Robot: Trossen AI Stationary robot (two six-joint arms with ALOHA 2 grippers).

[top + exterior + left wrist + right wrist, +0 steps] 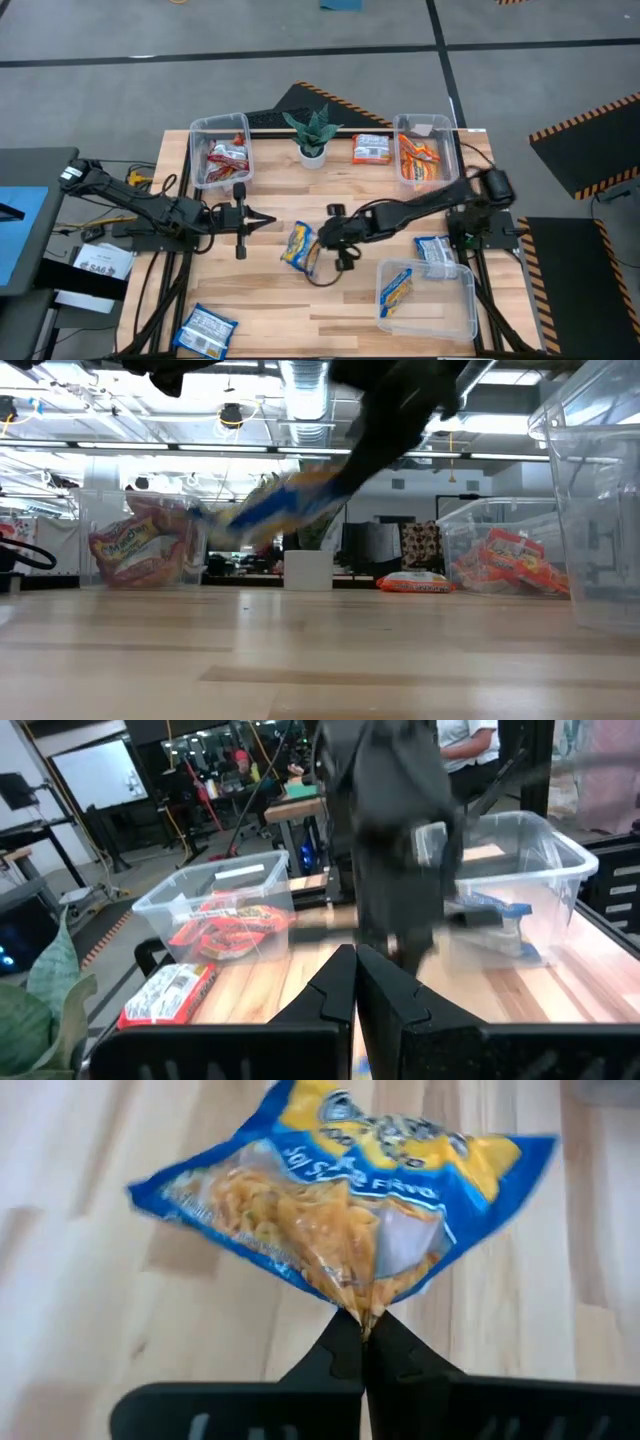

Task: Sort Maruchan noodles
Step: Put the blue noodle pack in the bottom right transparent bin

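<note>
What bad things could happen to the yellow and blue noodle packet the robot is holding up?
1. The right tool pinches the yellow-and-blue packet only by one thin edge, so the crinkly plastic might slip out and drop onto the table.
2. The packet hangs loosely and looks to be swinging in the low view, so it could catch on the wall of the clear bin rather than going in.
3. The left tool waits shut close by, so the arms might bump.
</note>
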